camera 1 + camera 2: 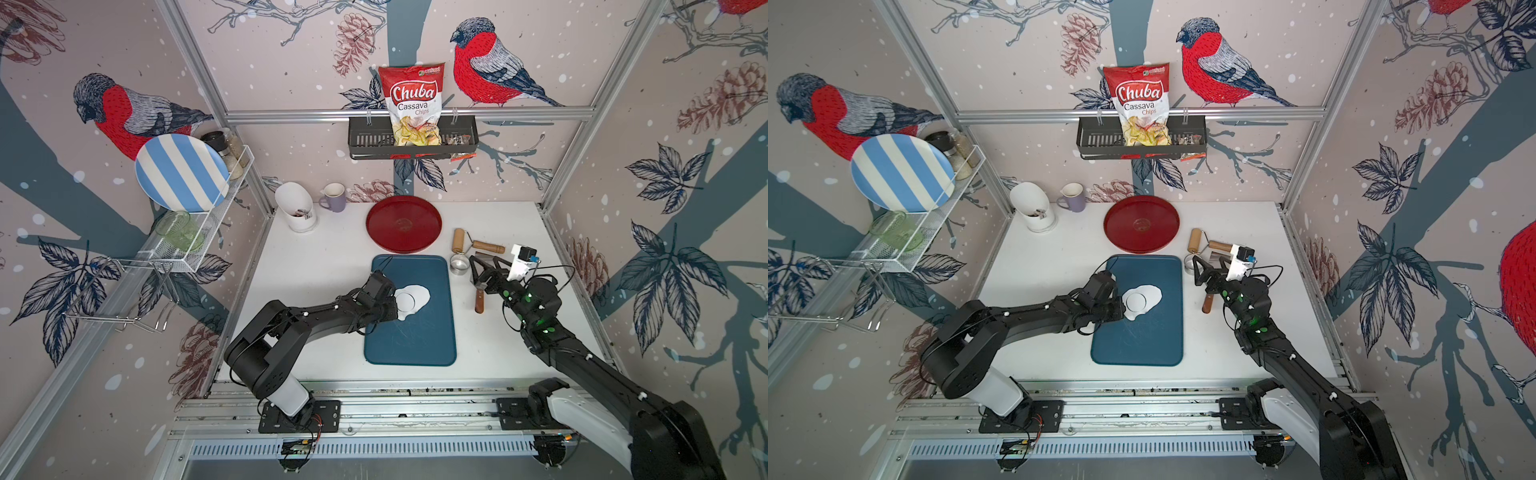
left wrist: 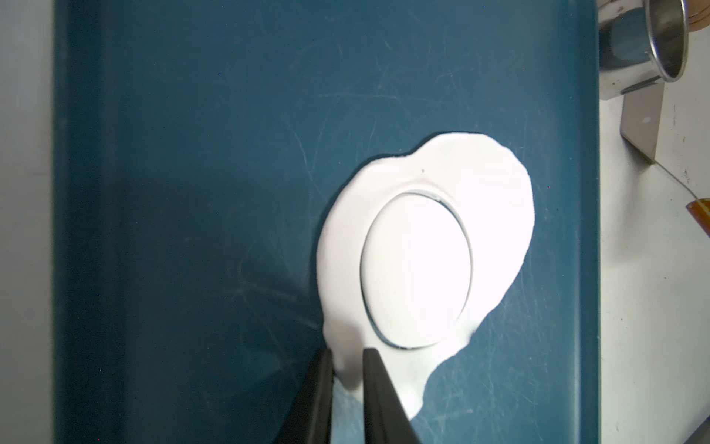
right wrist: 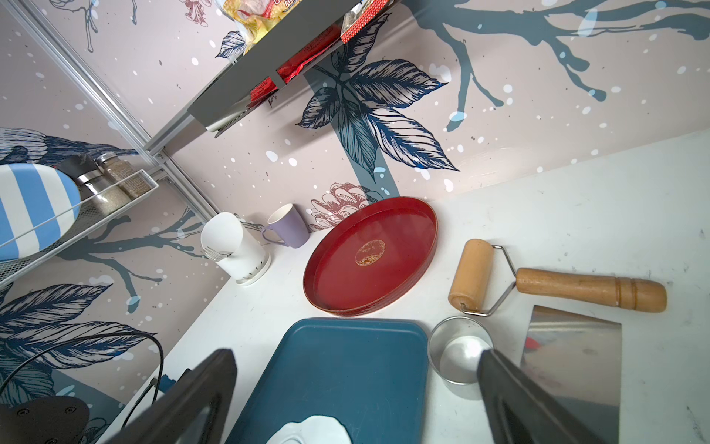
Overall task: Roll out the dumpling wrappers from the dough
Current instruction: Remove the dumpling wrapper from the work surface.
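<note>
In both top views the dough (image 1: pixel 422 296) (image 1: pixel 1152 296) lies on the blue cutting board (image 1: pixel 411 340), with a round dumpling wrapper (image 1: pixel 405 300) cut into its middle. My left gripper (image 1: pixel 394 308) reaches in at the dough's left edge. My right gripper (image 1: pixel 474 272) hangs off the board's right side, well apart from the dough and just beside the steel ring cutter (image 1: pixel 458 264).

In the left wrist view, my left gripper (image 2: pixel 347 351) has its jaws drawn to a slim gap, pinching a lobe at the ragged rim of the dough (image 2: pixel 495 200) (the dumpling wrapper (image 2: pixel 417 269), outlined by a thin cut, sits just beyond my fingertips).

In the right wrist view, my right gripper (image 3: pixel 357 353) is spread wide and holds nothing. The dough (image 3: pixel 311 430) shows on the board between my fingers, and the steel ring cutter (image 3: pixel 457 353) sits by one fingertip.
</note>
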`<action>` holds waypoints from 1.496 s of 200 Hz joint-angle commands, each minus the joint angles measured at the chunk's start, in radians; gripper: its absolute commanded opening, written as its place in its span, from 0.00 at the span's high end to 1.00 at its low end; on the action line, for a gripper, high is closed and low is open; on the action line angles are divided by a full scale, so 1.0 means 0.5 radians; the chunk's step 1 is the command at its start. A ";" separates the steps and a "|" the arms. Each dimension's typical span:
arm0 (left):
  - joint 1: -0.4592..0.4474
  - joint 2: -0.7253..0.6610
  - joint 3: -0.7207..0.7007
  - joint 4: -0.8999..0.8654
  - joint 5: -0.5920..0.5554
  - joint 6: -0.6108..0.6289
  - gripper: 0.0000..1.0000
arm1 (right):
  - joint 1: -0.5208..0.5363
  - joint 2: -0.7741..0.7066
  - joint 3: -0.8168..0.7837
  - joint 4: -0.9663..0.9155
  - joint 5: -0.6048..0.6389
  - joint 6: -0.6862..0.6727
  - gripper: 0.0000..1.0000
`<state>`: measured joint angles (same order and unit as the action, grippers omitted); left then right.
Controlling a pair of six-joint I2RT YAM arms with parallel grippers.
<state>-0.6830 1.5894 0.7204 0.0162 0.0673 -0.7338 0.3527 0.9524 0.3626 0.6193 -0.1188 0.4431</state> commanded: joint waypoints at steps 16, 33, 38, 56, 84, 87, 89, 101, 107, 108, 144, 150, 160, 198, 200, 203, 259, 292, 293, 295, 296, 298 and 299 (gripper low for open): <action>-0.008 -0.042 -0.010 0.048 -0.012 -0.013 0.82 | -0.003 -0.006 -0.001 0.086 0.016 -0.010 0.00; -0.007 -0.055 -0.009 0.045 -0.015 -0.013 0.83 | -0.002 -0.006 -0.001 0.089 0.012 -0.010 0.00; -0.011 -0.061 -0.010 0.046 -0.017 -0.013 0.83 | -0.003 -0.006 -0.001 0.088 0.013 -0.011 0.00; -0.011 -0.068 -0.008 0.045 -0.020 -0.014 0.84 | -0.002 -0.007 -0.001 0.087 0.012 -0.008 0.00; -0.012 -0.076 -0.008 0.035 -0.027 -0.014 0.85 | 0.000 -0.006 -0.001 0.088 0.011 -0.008 0.00; -0.014 -0.079 -0.010 0.035 -0.031 -0.017 0.85 | -0.001 -0.006 -0.001 0.091 0.011 -0.009 0.00; -0.014 -0.080 -0.012 0.037 -0.031 -0.017 0.85 | 0.000 -0.007 -0.003 0.089 0.011 -0.007 0.00; -0.015 -0.095 -0.015 0.029 -0.041 -0.019 0.84 | 0.000 -0.007 -0.003 0.090 0.008 -0.007 0.00; -0.015 -0.106 -0.017 0.026 -0.050 -0.019 0.81 | -0.001 -0.006 -0.004 0.090 0.008 -0.009 0.00; -0.015 -0.107 -0.017 0.024 -0.052 -0.020 0.81 | -0.002 -0.006 -0.004 0.090 0.008 -0.009 0.00; -0.016 -0.142 -0.049 -0.011 -0.107 -0.051 0.63 | -0.001 -0.008 -0.002 0.092 0.004 -0.008 0.00; -0.015 -0.136 -0.050 -0.015 -0.107 -0.054 0.62 | -0.001 -0.009 -0.003 0.090 0.004 -0.006 0.00; -0.018 -0.116 -0.046 -0.008 -0.099 -0.048 0.62 | -0.002 -0.010 -0.004 0.091 0.004 -0.003 0.00; -0.017 -0.036 -0.027 0.059 -0.044 -0.036 0.63 | -0.002 -0.012 -0.004 0.092 0.005 -0.007 0.00; -0.017 -0.030 -0.022 0.060 -0.041 -0.034 0.64 | -0.003 -0.013 -0.004 0.092 0.004 -0.008 0.00; -0.017 -0.024 -0.019 0.063 -0.033 -0.033 0.64 | -0.002 -0.012 -0.004 0.090 0.009 -0.008 0.00; -0.021 0.017 -0.006 0.110 0.000 -0.027 0.72 | -0.001 -0.013 -0.004 0.091 0.012 -0.006 0.00; -0.027 0.017 -0.001 0.123 0.013 -0.025 0.76 | 0.000 -0.012 -0.006 0.091 0.012 -0.009 0.00; -0.027 0.018 -0.002 0.123 0.013 -0.024 0.76 | -0.002 -0.012 -0.006 0.090 0.011 -0.009 0.00; -0.027 0.016 -0.001 0.123 0.013 -0.024 0.76 | -0.002 -0.012 -0.007 0.090 0.011 -0.009 0.00; -0.025 0.015 -0.002 0.122 0.013 -0.024 0.76 | -0.002 -0.012 -0.007 0.090 0.012 -0.009 0.00; -0.026 0.016 -0.001 0.121 0.013 -0.024 0.77 | -0.003 -0.012 -0.008 0.090 0.012 -0.006 0.00; -0.027 0.014 -0.002 0.121 0.013 -0.024 0.77 | -0.003 -0.012 -0.009 0.090 0.011 -0.008 0.00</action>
<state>-0.6918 1.5951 0.7151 0.0551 0.0563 -0.7513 0.3527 0.9485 0.3607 0.6197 -0.1192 0.4435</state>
